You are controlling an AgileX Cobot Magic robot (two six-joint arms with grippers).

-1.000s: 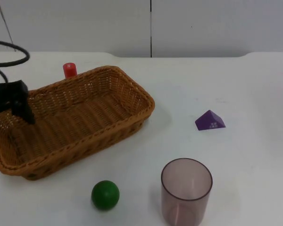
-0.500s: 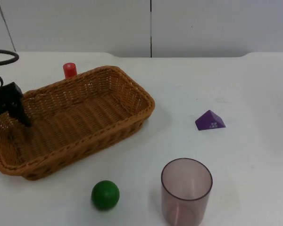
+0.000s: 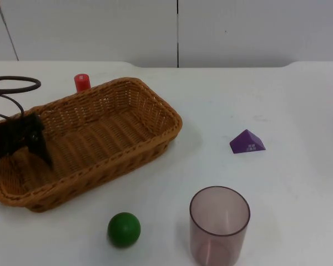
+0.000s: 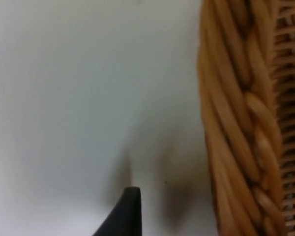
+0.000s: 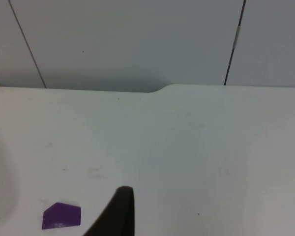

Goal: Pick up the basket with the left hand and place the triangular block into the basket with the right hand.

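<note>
Wicker basket (image 3: 94,138) sits on the left half of the white desk (image 3: 277,100), long and brown, turned at an angle so that one short end points far-right and the other near-left. Its woven floor is bare; nothing lies inside it. The left pincer (image 3: 23,145) is at the basket's near-left short end, with one black finger (image 3: 40,147) reaching down inside the wall onto the weave. In the left wrist view the braided rim (image 4: 236,123) runs close alongside a black fingertip (image 4: 125,216) that stands over bare desk outside the basket; from this the fingers appear spread astride the rim, not yet pressed onto it.

Just beyond the basket's far-left rim stands a small red cylinder (image 3: 82,82), upright on the desk. Near the front edge, a green ball (image 3: 124,229) lies on the desk, apart from the basket. To its right stands a translucent smoky cup (image 3: 219,224), upright, mouth open, with nothing in it.

The purple triangular block (image 3: 247,142) lies on the desk to the right of the basket, well apart from it and farther back than the cup. In the right wrist view the same block (image 5: 61,215) lies on the desk near a black fingertip (image 5: 119,211); whether the right pincer is spread or pressed together cannot be told.
</note>
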